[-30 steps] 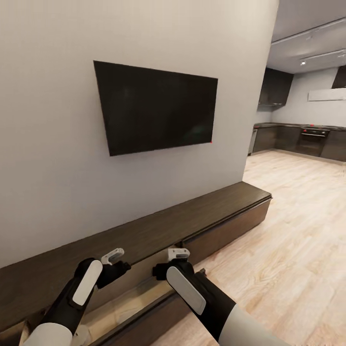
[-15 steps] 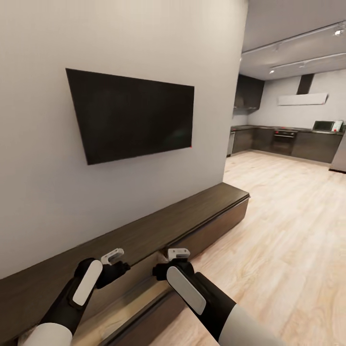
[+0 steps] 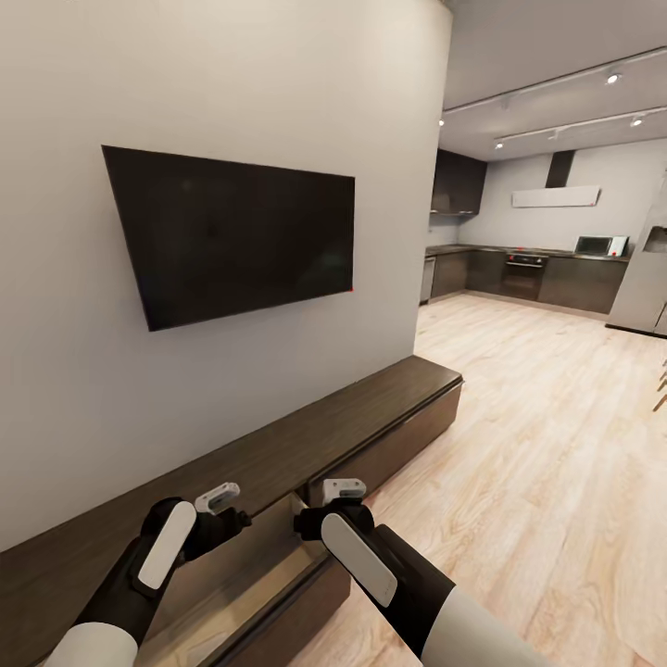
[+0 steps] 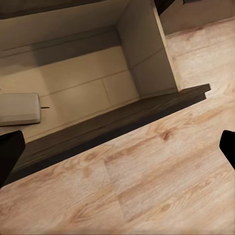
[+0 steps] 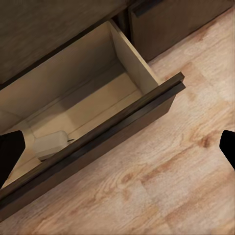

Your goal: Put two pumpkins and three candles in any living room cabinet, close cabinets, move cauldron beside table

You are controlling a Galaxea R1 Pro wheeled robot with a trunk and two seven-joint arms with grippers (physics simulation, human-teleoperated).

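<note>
Pale plank wood floor (image 3: 556, 445) under me. Both my pincers hang apart and empty, the left pincer (image 3: 219, 498) and the right pincer (image 3: 343, 488), over the long dark-brown wood cabinet (image 3: 371, 417), whose near drawer (image 5: 88, 98) stands open, pale inside, holding one small whitish block (image 5: 49, 143). I judge closing remains. Beyond, a flat black wall screen (image 3: 232, 232).

Head faces the wall; both wrists overlook the cabinet (image 5: 98, 127) drawer.

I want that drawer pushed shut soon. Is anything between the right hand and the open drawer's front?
Nothing visible is: the right hand hangs over the open drawer, with bare floor before the drawer front. A pale block lies inside it.
</note>
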